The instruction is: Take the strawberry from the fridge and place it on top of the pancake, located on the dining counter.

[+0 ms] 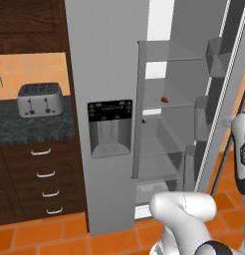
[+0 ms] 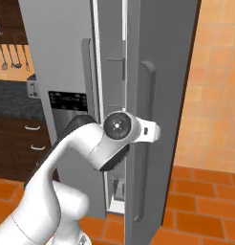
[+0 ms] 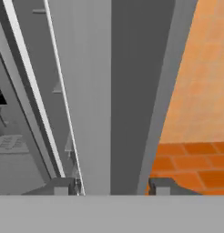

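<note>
Looking over the arm from the left base view, we see the fridge [image 1: 104, 99] with its right-hand door [image 1: 229, 89] swung open and the left door, carrying the black dispenser panel [image 1: 110, 127], closed. Inside, clear glass shelves [image 1: 169, 104] are stacked one above another, and the strawberry [image 1: 165, 99] sits as a tiny red speck on the middle shelf, toward its front. A second small dark fleck shows just below, at the left edge of the next shelf, too small for us to identify.

To the left of the fridge, a silver toaster [image 1: 41, 99] stands on the dark speckled surface [image 1: 30, 127] above a column of wooden drawers [image 1: 42, 182]. Orange tiles cover the floor [image 1: 45, 236].

In the right base view, the arm reaches up to the open door [image 2: 157, 95], its wrist level with the long vertical handle [image 2: 149, 139], just beside it. In the hand view, the end effector [image 3: 109, 186] straddles the grey edge of the open door: one fingertip [image 3: 59, 186] lies on the inner side and the other on the outer side, toward the orange floor. The fingers stand apart with the door edge between them, but we cannot tell whether they press on it or hang loose around it.
</note>
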Controlling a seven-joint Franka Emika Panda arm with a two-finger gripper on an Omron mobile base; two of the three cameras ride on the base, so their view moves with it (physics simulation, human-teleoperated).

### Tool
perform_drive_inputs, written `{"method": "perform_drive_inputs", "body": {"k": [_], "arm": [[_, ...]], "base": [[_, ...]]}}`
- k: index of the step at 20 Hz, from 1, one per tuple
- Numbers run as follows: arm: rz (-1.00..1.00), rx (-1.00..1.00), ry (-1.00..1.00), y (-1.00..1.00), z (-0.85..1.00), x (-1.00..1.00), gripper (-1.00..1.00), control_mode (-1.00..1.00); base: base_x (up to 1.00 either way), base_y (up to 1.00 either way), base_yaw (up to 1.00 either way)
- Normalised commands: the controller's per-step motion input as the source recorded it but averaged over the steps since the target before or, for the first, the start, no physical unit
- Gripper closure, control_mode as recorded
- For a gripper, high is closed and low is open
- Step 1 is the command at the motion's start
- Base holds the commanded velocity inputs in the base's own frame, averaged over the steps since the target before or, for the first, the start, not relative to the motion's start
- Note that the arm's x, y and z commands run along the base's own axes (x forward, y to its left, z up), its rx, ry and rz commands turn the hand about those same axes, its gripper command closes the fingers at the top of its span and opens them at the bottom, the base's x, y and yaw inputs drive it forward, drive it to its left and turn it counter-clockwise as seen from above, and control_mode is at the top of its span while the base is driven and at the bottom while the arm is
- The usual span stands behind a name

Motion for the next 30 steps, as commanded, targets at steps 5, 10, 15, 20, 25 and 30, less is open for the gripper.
{"method": "perform_drive_inputs", "body": {"k": [5,10,15,20,25,30], "arm": [[-0.02,-0.49,0.09,0.74,0.25,-0.57,-1.00,-1.00],[-0.12,-0.70,0.53,0.99,-0.53,0.39,-1.00,-1.00],[-0.07,-0.27,0.17,0.29,-0.46,0.72,-1.00,-1.00],[-0.09,-0.15,0.08,0.04,-0.44,1.00,-1.00,-1.00],[-0.13,-0.01,0.11,-0.40,-0.29,0.87,-1.00,-1.00],[-0.22,0.00,0.12,-0.65,-0.32,0.50,-1.00,-1.00]], "base": [[0.00,0.00,0.00],[0.00,0.00,0.00],[0.00,0.00,0.00],[0.00,0.00,0.00],[0.00,0.00,0.00],[0.00,0.00,0.00]]}}
